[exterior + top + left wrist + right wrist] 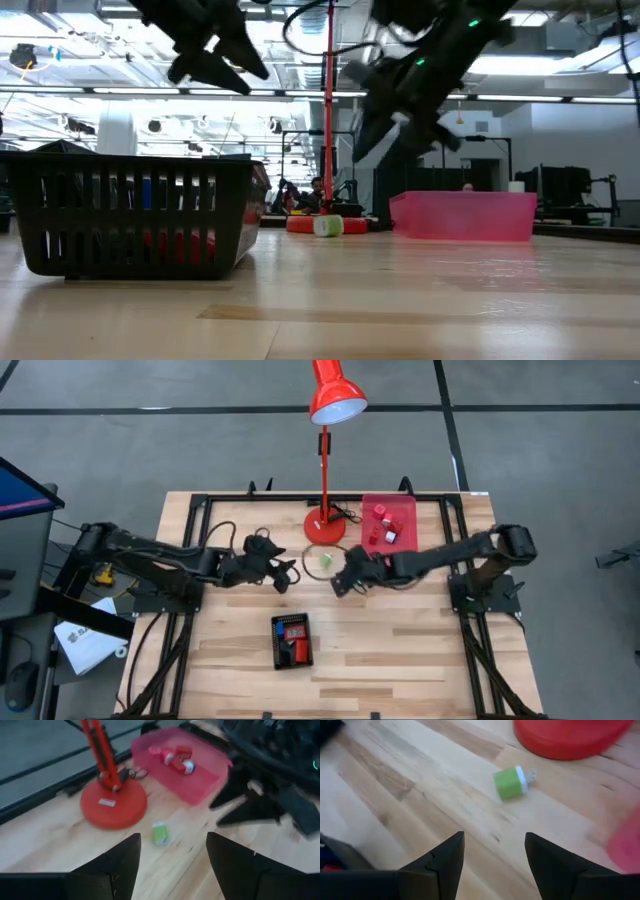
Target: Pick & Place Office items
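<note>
Green-and-white office item (512, 782) lies loose on the table near its far edge, just beside the lamp base (113, 803); we see left gripper (172, 857) and right gripper (494, 855) both empty, fingers apart, risking collision if both descend.

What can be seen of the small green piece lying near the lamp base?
The green piece is a short, stubby block with a white band and a small metal plug at one end, like a USB stick. It looks like plastic. It lies on its side on the bare wooden table, close to the red lamp base but apart from it, with nothing touching it.
</note>
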